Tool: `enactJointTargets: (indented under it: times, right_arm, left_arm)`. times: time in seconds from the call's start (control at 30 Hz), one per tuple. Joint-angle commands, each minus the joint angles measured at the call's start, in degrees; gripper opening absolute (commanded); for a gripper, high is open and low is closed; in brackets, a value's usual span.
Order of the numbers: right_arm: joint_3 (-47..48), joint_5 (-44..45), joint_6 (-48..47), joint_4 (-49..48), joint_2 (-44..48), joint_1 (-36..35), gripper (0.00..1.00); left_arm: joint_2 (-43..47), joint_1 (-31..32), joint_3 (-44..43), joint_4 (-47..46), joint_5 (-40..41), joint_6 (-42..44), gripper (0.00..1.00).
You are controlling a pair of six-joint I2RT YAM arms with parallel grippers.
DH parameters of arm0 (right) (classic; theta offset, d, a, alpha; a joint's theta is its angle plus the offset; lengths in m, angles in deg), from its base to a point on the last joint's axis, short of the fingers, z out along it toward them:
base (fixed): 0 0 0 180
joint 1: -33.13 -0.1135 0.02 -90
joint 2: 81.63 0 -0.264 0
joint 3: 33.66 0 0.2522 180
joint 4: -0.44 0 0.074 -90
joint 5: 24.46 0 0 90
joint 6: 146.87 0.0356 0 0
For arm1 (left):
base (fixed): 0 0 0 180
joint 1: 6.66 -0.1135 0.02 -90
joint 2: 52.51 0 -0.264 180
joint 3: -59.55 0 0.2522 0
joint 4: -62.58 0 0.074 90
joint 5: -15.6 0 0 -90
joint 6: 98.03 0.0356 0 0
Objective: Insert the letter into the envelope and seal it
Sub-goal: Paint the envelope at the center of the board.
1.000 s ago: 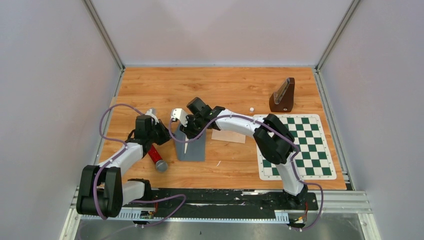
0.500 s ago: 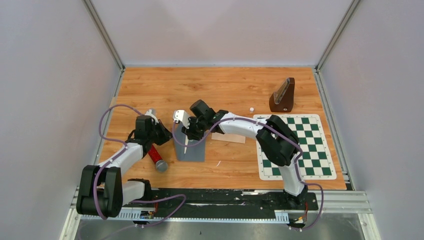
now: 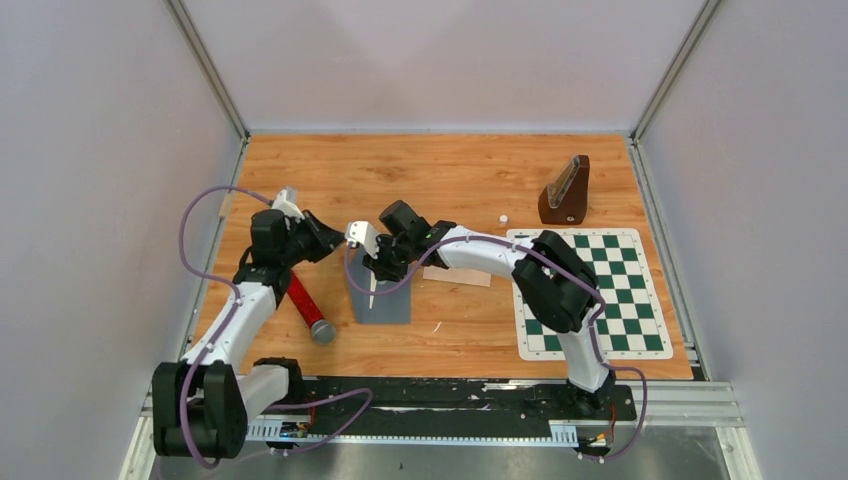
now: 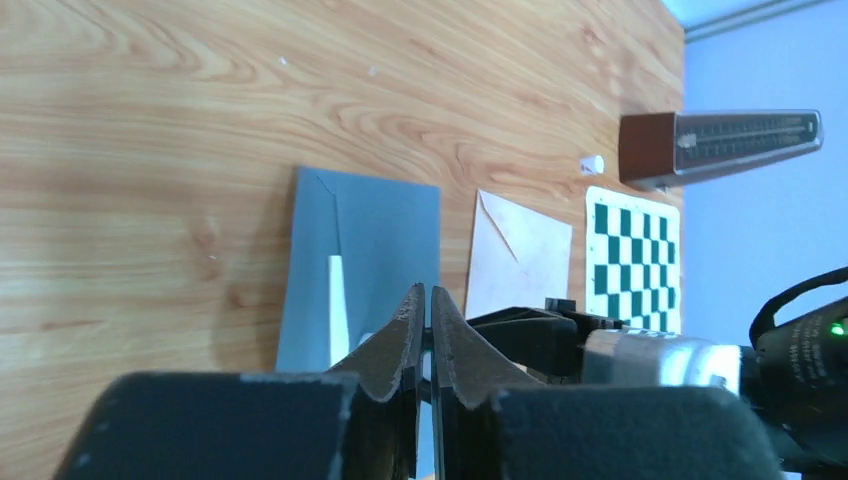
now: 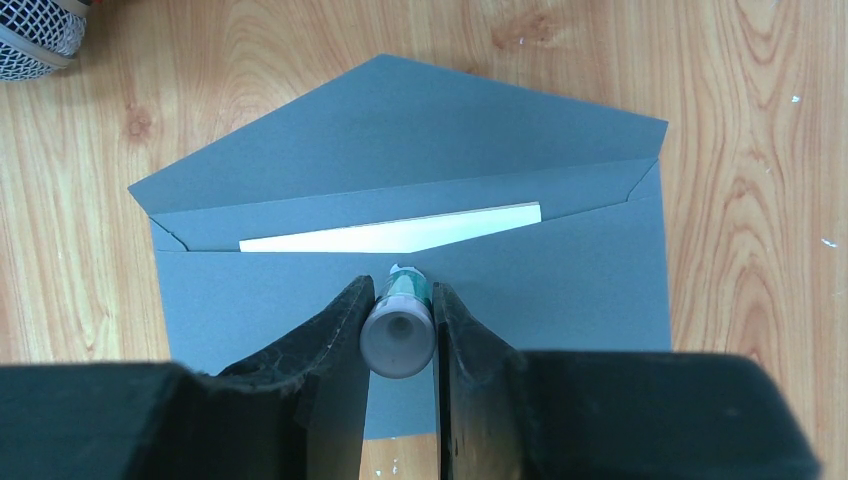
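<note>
- The grey envelope (image 3: 388,302) lies flat on the worktop (image 3: 450,170), left of centre. In the right wrist view its flap is open and points to 12 o'clock.
- The letter (image 5: 390,235) is inside; only a white strip shows at the envelope's mouth.
- The right end effector (image 5: 400,292) pinches a glue stick (image 5: 398,338) over the envelope's front panel, just at 6 o'clock of the letter's strip.
- The left end effector (image 4: 427,292) is at 10 o'clock of the envelope and apart from it. Its fingers are parted by a thin slit, with nothing between them.
- A red microphone (image 3: 305,308) lies at 9 o'clock of the envelope, a tan envelope (image 3: 457,272) at 2 o'clock.
- A chess mat (image 3: 590,290) lies at 3 o'clock, a metronome (image 3: 565,190) at 2 o'clock.
</note>
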Motion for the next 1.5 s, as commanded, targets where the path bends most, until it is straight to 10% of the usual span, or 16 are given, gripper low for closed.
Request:
enactJointTargets:
  times: [0.0, 0.7, 1.47]
  right_arm:
    - [-0.5, 0.1, 0.8, 3.5, 0.3, -0.6, 0.00]
    - [-2.1, 1.8, 2.9, 2.0, 0.5, -0.6, 0.00]
    - [-4.9, -5.9, 3.0, 6.2, 4.1, -1.5, 0.00]
  left_arm:
    - [-5.9, 0.0, 3.1, -6.6, -6.7, -5.1, 0.07]
    - [-44.6, 1.4, -16.6, -3.5, -15.3, -3.4, 0.00]
    - [-44.5, 5.1, -11.7, 3.2, 1.0, -1.5, 0.00]
